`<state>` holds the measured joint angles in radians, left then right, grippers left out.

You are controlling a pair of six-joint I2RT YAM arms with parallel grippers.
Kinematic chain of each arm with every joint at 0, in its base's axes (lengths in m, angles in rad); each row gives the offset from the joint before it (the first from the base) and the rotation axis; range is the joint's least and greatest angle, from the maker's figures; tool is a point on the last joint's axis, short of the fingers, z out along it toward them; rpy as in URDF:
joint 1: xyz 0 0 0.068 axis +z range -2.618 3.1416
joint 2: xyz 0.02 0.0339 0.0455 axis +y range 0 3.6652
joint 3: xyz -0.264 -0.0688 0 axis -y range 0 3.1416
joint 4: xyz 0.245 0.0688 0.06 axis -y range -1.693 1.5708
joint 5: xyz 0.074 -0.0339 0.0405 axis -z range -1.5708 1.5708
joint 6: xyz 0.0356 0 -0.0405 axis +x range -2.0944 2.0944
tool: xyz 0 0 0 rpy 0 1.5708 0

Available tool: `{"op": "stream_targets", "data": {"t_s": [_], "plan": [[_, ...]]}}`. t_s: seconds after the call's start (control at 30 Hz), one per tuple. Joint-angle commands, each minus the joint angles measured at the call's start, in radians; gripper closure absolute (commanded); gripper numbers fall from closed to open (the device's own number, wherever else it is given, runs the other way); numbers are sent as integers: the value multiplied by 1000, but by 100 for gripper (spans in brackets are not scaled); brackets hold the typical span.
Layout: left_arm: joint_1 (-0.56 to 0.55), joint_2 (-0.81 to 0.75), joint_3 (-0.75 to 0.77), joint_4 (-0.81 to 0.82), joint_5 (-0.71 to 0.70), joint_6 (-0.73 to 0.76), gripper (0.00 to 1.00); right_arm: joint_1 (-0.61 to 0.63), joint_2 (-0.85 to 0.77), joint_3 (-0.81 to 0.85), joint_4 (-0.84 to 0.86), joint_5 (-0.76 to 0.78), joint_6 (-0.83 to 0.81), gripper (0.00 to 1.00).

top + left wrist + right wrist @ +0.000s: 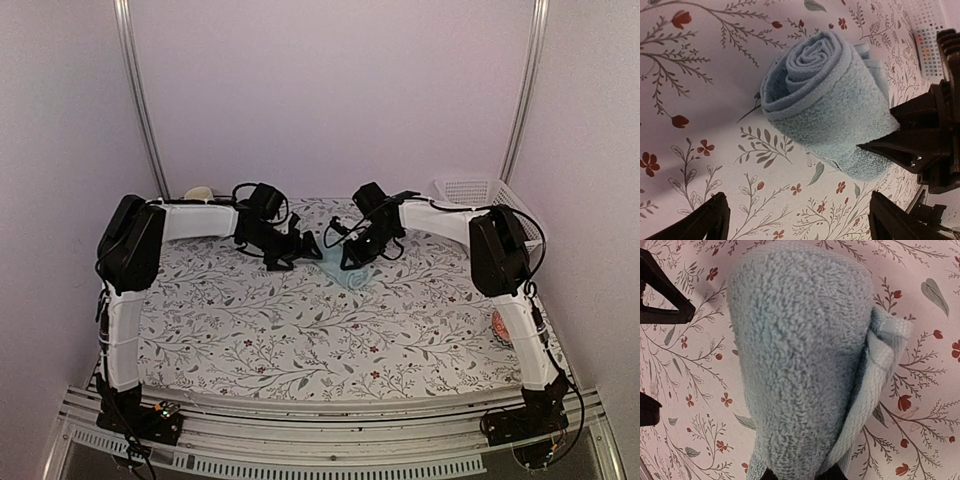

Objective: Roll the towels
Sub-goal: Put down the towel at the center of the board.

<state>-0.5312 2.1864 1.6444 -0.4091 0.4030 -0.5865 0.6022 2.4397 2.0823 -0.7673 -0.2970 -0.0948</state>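
On the floral tablecloth (300, 330), the right gripper (352, 263) pinches one end of the rolled light blue towel (825, 100); the left gripper (284, 262) hovers beside it, jaws wide apart.

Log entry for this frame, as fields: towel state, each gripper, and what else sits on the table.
light blue towel: rolled into a cylinder, lying on the floral table
right gripper: shut on one end of the roll
left gripper: open, next to the roll, not touching it
maroon towel: not in view
white basket: far right corner
orange-pink ball: right edge, partly hidden by the right arm
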Motion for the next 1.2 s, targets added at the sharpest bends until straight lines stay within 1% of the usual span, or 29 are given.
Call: {"op": "stream_targets", "data": {"t_s": [0.0, 0.1, 0.23, 0.43, 0.5, 0.53, 0.6, 0.87, 0.97, 1.03, 1.17], "plan": [[11, -25, -32, 6, 23, -9, 3, 19, 53, -11, 17, -116, 18, 98], [11, -9, -30, 20, 42, -12, 3, 21, 60, -17, 35, -166, 34, 97], [16, 39, 15, 17, 74, -15, 3, 22, 65, -27, 57, -236, 48, 95], [25, 92, 67, 31, 133, -29, 4, 19, 66, -33, 84, -315, 66, 85], [25, 102, 64, 36, 153, -30, 5, 17, 66, -33, 98, -336, 79, 82], [25, 104, 58, 40, 161, -31, 6, 15, 68, -33, 104, -348, 87, 78], [26, 99, 41, 50, 172, -31, 7, 8, 70, -33, 117, -373, 107, 76], [38, 93, -12, 105, 227, -53, 15, 0, 86, -28, 112, -389, 149, 72], [38, 99, -12, 107, 235, -57, 15, -1, 83, -28, 104, -376, 161, 70], [37, 98, -14, 107, 234, -56, 15, -1, 74, -33, 106, -371, 168, 65], [37, 103, -9, 98, 234, -52, 15, 0, 30, -48, 123, -351, 187, 51]]}}
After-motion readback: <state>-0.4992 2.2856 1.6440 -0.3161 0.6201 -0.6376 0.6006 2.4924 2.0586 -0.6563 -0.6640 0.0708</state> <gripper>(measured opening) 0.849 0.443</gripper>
